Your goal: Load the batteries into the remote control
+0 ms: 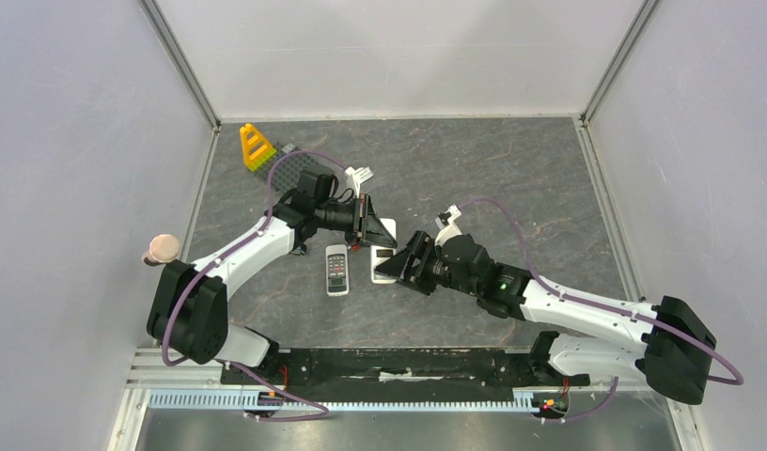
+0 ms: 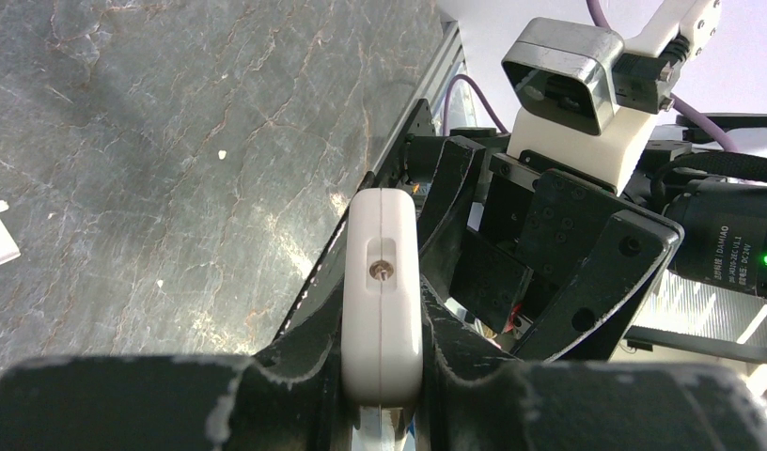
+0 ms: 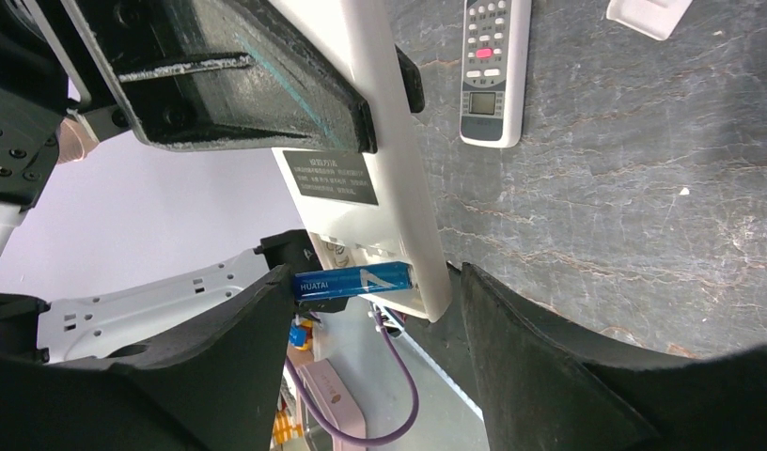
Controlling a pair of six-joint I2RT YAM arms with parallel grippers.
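Note:
My left gripper (image 1: 366, 225) (image 2: 383, 371) is shut on a white remote control (image 1: 383, 252) (image 2: 383, 282) and holds it edge-up above the table. In the right wrist view the remote (image 3: 399, 188) shows its back, with the battery bay open at its lower end. A blue battery (image 3: 353, 280) lies crosswise there, one end in the bay and the other against my right gripper's left finger (image 3: 258, 319). My right gripper (image 1: 410, 261) (image 3: 372, 282) stands wide open around the remote's end. The other batteries are out of view.
A second remote (image 1: 336, 270) (image 3: 494, 66) lies buttons-up on the table beside the held one. A white cover piece (image 1: 359, 175) (image 3: 648, 14) lies farther back. A yellow block (image 1: 256, 146) and a grey tray (image 1: 286, 165) sit at the back left.

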